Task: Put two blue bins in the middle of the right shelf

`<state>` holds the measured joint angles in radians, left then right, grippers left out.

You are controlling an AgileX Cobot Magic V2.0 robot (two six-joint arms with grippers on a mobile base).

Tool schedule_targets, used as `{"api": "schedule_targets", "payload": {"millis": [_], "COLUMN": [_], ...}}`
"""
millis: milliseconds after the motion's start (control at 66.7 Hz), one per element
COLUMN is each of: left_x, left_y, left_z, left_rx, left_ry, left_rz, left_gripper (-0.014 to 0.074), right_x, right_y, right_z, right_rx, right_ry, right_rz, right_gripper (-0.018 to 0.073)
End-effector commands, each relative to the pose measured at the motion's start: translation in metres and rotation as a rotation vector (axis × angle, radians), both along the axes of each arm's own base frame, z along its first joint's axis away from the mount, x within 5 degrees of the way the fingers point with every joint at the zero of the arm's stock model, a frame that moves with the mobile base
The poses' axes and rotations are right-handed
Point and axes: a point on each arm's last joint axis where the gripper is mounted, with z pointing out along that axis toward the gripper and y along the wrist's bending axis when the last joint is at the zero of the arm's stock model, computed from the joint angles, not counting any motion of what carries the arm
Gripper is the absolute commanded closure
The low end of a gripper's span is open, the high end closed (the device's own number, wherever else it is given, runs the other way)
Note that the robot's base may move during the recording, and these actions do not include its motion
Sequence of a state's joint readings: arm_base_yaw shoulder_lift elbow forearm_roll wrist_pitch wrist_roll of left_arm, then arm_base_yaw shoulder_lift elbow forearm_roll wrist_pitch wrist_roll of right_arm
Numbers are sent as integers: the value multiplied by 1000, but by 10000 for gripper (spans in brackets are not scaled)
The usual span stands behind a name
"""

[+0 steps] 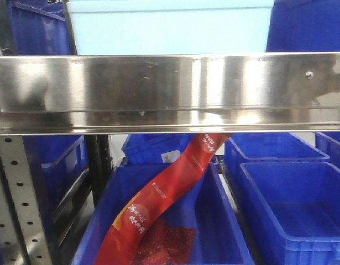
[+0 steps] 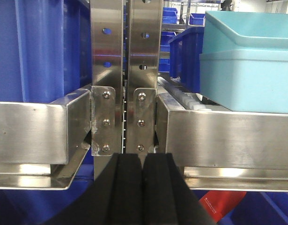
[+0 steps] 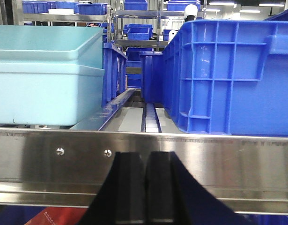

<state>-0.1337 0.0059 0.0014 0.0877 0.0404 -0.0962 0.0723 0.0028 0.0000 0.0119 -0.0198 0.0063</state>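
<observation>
A pale sky-blue bin point(image 1: 170, 30) stands on the shelf behind the steel front rail point(image 1: 170, 83). In the left wrist view this pale blue bin point(image 2: 249, 79) is at the right, above the rail. In the right wrist view the pale blue bin point(image 3: 45, 93) is at the left. Its upper part is a wider band, and I cannot tell whether this is one bin or two nested. My left gripper point(image 2: 143, 161) is shut and empty, just below the shelf uprights. My right gripper point(image 3: 147, 159) is shut and empty, in front of the rail.
Dark blue crates point(image 3: 228, 75) flank the pale bin on the shelf. Twin steel uprights point(image 2: 125, 56) stand left of it. Below the rail, dark blue crates point(image 1: 294, 204) sit on the lower level, one holding a red banner point(image 1: 158, 193). A roller track point(image 3: 151, 117) runs along the shelf.
</observation>
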Motion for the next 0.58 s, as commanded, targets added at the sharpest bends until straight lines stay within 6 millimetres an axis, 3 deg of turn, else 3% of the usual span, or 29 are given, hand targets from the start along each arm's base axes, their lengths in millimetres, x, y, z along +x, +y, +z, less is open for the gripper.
{"api": "schedule_targets", "payload": {"millis": [0,570], "left_x": [-1,-1], "left_y": [0,0], "left_z": [3,3], "left_rx": [-4,-4], "left_ry": [-36,-36], "left_rz": [-1,-1], "left_gripper": [707,707], "right_x": [0,0], "right_y": [0,0], "right_z": [2,2], "right_rx": [-5,-5], "right_ry": [-18,-18], "right_rz": [-8,-8], "right_gripper": [726,726]}}
